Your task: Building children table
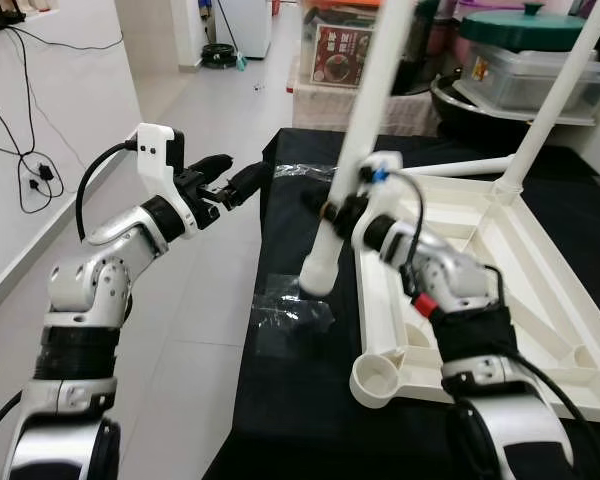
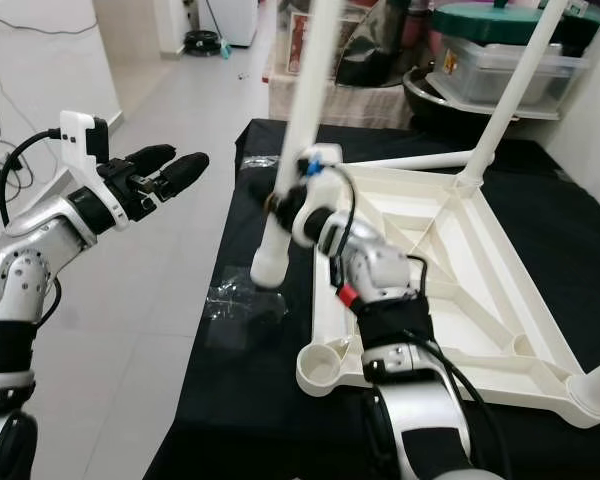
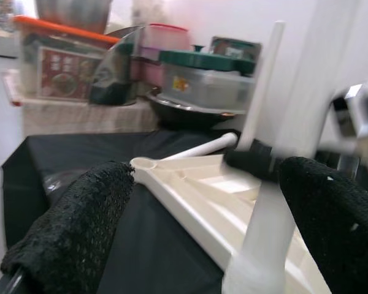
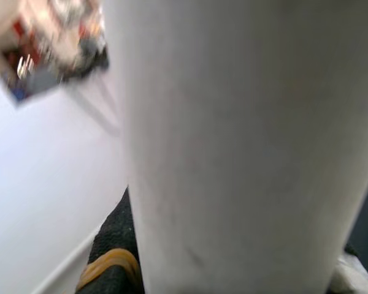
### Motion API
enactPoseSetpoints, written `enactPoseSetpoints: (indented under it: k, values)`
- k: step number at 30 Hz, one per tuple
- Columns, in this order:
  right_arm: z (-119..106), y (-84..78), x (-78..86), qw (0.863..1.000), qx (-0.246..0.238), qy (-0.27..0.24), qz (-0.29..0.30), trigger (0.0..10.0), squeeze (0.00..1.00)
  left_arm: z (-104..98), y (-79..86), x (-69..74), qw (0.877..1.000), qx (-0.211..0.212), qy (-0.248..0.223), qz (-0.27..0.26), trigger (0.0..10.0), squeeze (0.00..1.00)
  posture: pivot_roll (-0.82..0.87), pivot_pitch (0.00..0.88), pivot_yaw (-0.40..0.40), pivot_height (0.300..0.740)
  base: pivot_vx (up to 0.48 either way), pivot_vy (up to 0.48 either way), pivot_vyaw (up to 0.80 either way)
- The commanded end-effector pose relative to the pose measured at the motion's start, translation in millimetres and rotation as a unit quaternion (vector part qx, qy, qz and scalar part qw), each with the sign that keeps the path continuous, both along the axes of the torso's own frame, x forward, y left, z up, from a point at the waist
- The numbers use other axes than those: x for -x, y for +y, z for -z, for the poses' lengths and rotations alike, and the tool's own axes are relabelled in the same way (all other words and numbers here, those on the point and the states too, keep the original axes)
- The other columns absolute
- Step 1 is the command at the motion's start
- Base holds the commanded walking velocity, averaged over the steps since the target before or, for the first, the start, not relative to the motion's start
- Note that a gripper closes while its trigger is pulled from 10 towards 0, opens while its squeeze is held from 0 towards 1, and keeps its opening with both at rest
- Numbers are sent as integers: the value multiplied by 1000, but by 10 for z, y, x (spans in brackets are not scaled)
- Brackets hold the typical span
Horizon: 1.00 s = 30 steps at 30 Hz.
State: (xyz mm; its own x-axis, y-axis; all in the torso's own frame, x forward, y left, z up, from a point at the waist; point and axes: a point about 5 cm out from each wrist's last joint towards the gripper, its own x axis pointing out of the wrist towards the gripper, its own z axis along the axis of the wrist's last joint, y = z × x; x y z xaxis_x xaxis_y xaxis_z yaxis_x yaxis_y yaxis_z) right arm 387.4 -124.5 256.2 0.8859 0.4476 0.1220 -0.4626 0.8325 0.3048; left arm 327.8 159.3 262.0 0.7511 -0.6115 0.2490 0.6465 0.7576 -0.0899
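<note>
A white children's table lies upside down on a black-covered surface. One leg stands fitted in its far corner. The near-left corner socket holds nothing. My right gripper is shut on a loose white leg, which it holds steeply tilted. The leg's thick lower end hangs just above the cloth, left of the table. This leg crosses the right wrist view up close. My left gripper hovers open over the floor, left of the surface, its fingers pointing toward the leg.
Crumpled clear plastic wrap lies on the cloth under the held leg. Another white leg lies behind the table. Lidded storage boxes and pots crowd the back. Grey tiled floor lies left, with cables on the wall.
</note>
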Motion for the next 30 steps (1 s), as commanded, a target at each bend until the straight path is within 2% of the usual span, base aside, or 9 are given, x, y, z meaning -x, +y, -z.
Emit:
enactPoseSetpoints:
  k: [1,3,6,9,11,16,19,22,30]
  values:
    - [-89,-41,0,999,-32,-19,22,0,0,124,-86,63,999,-29,16,3,10000,0,69,0,-69,740,0,0,0]
    - [-89,-41,0,999,-32,-19,22,0,0,124,-86,63,999,-29,16,3,10000,0,69,0,-69,740,0,0,0]
    - [-142,18,84,997,-60,-38,22,0,0,508,-308,215,995,-99,30,6,10000,0,67,0,-73,740,0,0,0]
    - [-137,51,116,997,-63,-41,17,0,0,592,-362,246,993,-111,31,6,10000,0,67,0,-76,740,0,0,0]
    - [-101,144,184,997,-67,-44,4,0,0,712,-457,280,989,-145,13,2,10000,0,64,0,-74,740,0,0,0]
    - [-85,186,208,996,-73,-42,-2,0,0,761,-499,295,987,-159,8,-1,10000,0,65,0,-74,740,0,0,0]
    - [-54,315,293,995,-78,-47,-30,0,0,826,-565,302,981,-193,-17,-20,10000,0,60,0,-78,740,0,0,0]
    - [-22,395,345,995,-75,-47,-49,0,0,793,-560,261,978,-201,-32,-42,10000,0,60,0,-80,740,0,0,0]
    - [-2,497,438,994,-76,-42,-71,0,0,797,-550,233,974,-216,-43,-58,10000,0,56,0,-79,740,0,0,0]
